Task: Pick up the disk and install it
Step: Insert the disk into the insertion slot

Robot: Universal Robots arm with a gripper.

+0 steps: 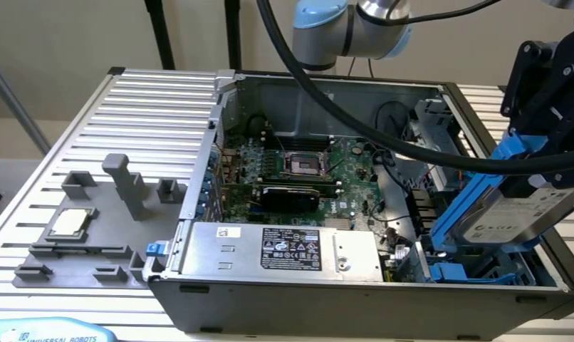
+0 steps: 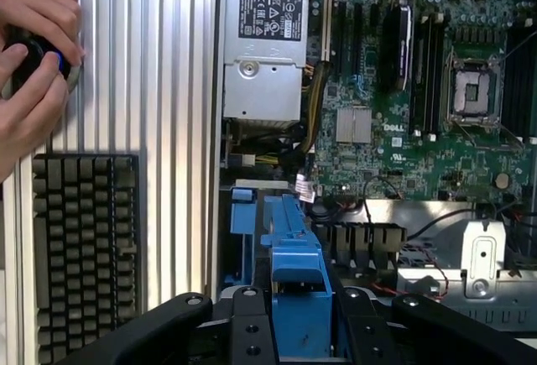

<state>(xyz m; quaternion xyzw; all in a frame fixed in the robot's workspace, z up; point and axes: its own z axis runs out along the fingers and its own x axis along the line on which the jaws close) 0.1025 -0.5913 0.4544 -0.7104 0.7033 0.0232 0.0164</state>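
The pincer (image 1: 545, 153) was clamped on the upper end of the disk (image 1: 515, 217) — blue frame squeezed between its jaws — and the disk hung below it, tilted, its long axis sloping down toward the drive bay (image 1: 458, 272) in the corner of the computer case (image 1: 363, 303) at the exterior view's right. Room looked tight there: the case wall just beside one edge, a thick black cable (image 1: 411, 151) and the silver box (image 1: 278, 249) near the other.

Looks like you're at a robotics lab bench: slatted aluminium table (image 1: 144, 100), an opened-up PC case (image 1: 363, 299) right below the claw (image 2: 304, 323). Grey fixture tray (image 1: 107, 235) sits well off to its side.
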